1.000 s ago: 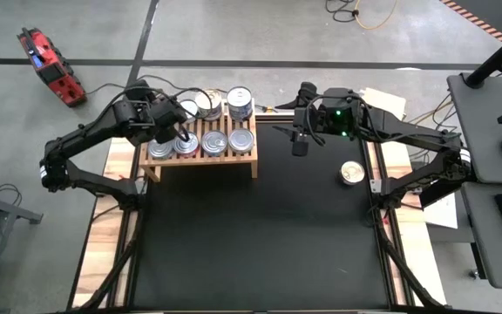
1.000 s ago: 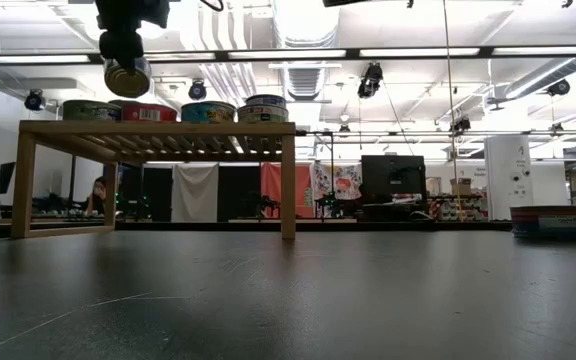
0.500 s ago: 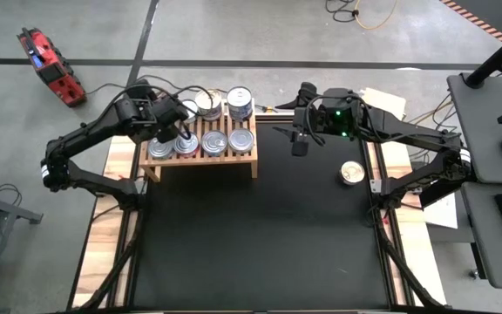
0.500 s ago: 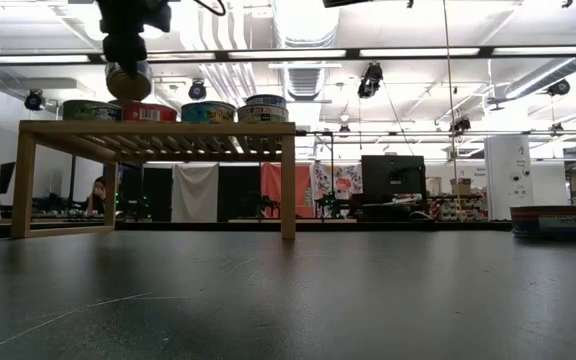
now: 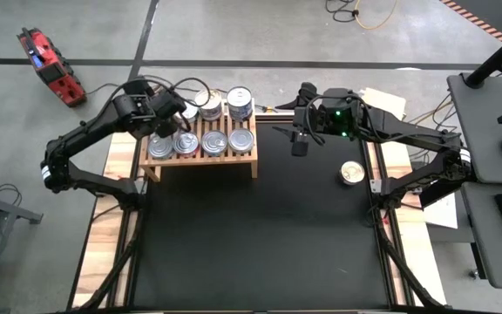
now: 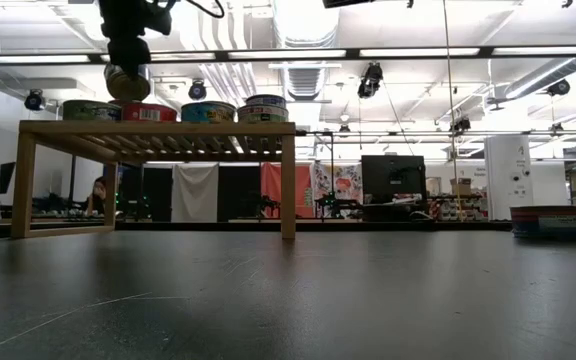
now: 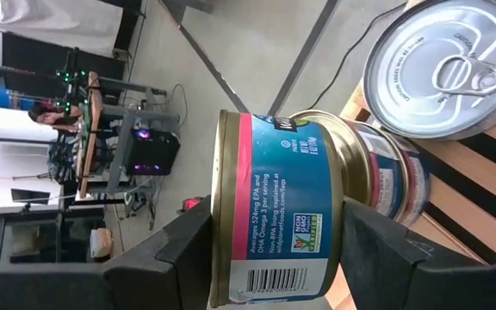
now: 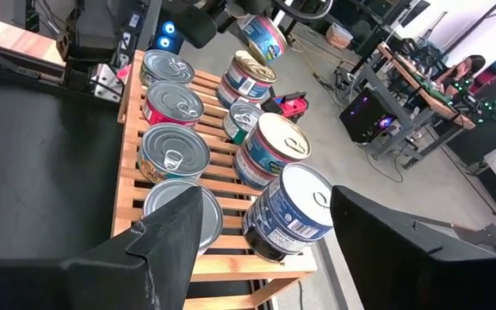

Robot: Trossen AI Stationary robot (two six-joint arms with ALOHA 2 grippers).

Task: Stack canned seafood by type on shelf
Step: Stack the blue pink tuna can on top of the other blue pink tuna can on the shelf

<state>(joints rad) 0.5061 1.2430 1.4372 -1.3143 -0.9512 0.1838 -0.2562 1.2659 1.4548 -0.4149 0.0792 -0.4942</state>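
Left wrist view shows the left gripper (image 7: 274, 250) clamped on a blue-labelled tin (image 7: 274, 228), lifted above the slatted shelf (image 5: 200, 153), apparently heading for a matching stack. Right gripper (image 5: 299, 144) waits beside the shelf, fingers spread, one tin (image 5: 350, 173) unshelved.

In the left wrist view, the held blue-and-pink tin (image 7: 278, 220) hides part of the gold-lidded tin (image 7: 377, 164) behind it, at its 2 o'clock. The barcode is in full view at 6 o'clock.
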